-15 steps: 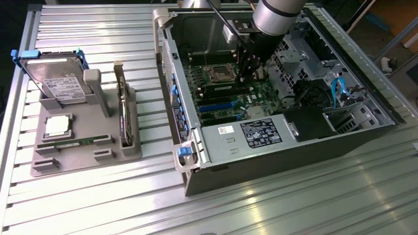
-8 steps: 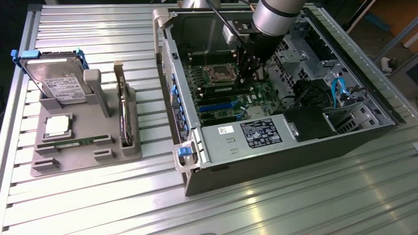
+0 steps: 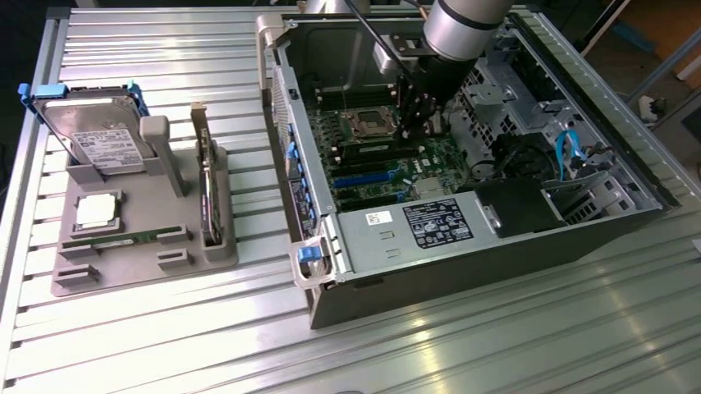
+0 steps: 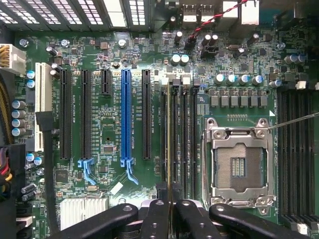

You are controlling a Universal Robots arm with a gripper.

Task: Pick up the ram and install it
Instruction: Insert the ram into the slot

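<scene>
Insertion stage, by the look of it: pick-up done, seating not yet confirmed. Gripping the ram (image 4: 172, 139) in jaws clamped shut on its upper edge, deep inside the computer case (image 3: 460, 267) on the counter (image 3: 438, 353). Holding it edge-on along one of the memory slots (image 4: 187, 134) just beside the CPU socket (image 4: 239, 164), toward the middle of the motherboard (image 4: 109, 124). Cannot tell whether touching the slot or hanging just above. Judged to call for a stick upright and lined with that one slot, notch matched, then a straight, even press without tilt. Worth noting a second green stick (image 3: 115, 240) lying in the grey holder (image 3: 131, 261) near the counter's edge at the exterior view's left.
</scene>
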